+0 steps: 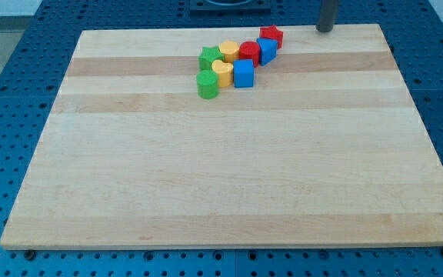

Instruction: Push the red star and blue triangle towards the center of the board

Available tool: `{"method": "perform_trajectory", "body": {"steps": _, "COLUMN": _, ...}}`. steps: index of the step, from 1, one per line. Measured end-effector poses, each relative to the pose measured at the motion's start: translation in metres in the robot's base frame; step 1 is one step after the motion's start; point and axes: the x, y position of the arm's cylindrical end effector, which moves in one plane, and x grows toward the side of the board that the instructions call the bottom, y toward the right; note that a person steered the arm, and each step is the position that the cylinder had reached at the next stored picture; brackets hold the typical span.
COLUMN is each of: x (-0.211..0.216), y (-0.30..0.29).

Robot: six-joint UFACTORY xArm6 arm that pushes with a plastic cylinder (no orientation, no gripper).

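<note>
The red star [272, 35] sits near the board's top edge, at the upper right end of a cluster of blocks. The blue triangle [267, 50] touches it just below and to its left. My tip [325, 29] is at the view's top, right of the red star by a clear gap, at the board's top edge. It touches no block.
The cluster runs down-left from the star: a red round block [249, 53], a blue cube [243, 73], two yellow blocks [228, 51] [222, 72], a green star-like block [209, 58] and a green cylinder [208, 85]. The wooden board [229, 169] lies on a blue pegboard table [21, 46].
</note>
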Motion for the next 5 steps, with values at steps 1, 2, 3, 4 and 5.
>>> {"method": "perform_trajectory", "body": {"steps": 1, "x": 0.001, "y": -0.010}}
{"method": "perform_trajectory", "body": {"steps": 2, "x": 0.004, "y": -0.034}}
{"method": "perform_trajectory", "body": {"steps": 3, "x": 0.005, "y": -0.109}}
{"method": "perform_trajectory", "body": {"steps": 4, "x": 0.005, "y": -0.128}}
{"method": "perform_trajectory", "body": {"steps": 5, "x": 0.011, "y": -0.130}}
